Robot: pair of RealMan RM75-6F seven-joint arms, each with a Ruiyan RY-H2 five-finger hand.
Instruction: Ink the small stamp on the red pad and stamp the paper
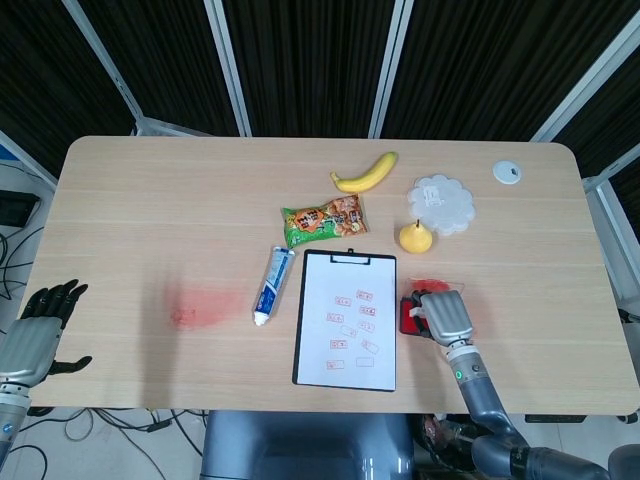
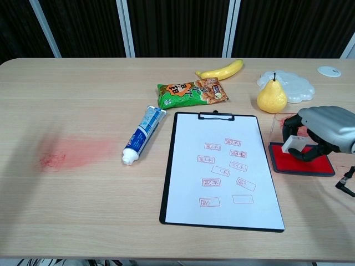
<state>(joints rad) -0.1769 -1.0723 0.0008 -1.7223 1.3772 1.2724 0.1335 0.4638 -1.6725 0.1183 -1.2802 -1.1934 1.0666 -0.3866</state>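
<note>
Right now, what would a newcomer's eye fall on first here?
Probably the clipboard at the table's centre, its white paper dotted with red stamp marks. Just right of it, the right hand holds the small stamp over the red pad. A red smear stains the table far left.

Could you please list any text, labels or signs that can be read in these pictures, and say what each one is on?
"EB": partial white letters on the green snack bag; the rest is unreadable.
Toothpaste tube: print too small to read.
Red stamp marks on the paper: boxed characters, too blurred to read.
Nothing else bears readable text.
</note>
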